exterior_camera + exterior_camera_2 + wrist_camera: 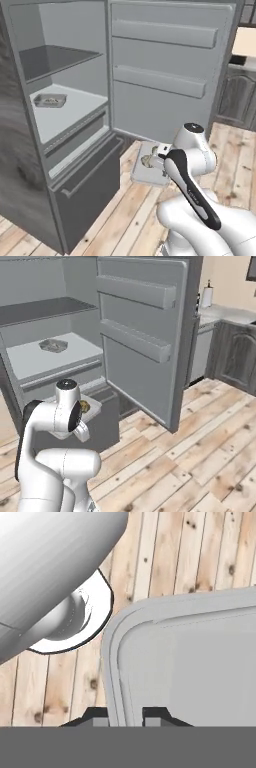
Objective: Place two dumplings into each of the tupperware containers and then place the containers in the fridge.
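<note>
Gripper [125, 714] clenched on the near rim of the second container [147, 167], held level above the wooden floor [200, 446] in front of the open fridge [75, 100]; dumplings [148, 161] sit inside it; the other container [50, 101] rests on the bottom shelf [75, 112], far left. Judged step: carrying the last tray in; next it must go forward and left, up over the drawer front [85, 185], kept flat.

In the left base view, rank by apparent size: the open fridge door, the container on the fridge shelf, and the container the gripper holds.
1. fridge door
2. held container, nearer the camera, so it looks bigger
3. container on the shelf
</note>
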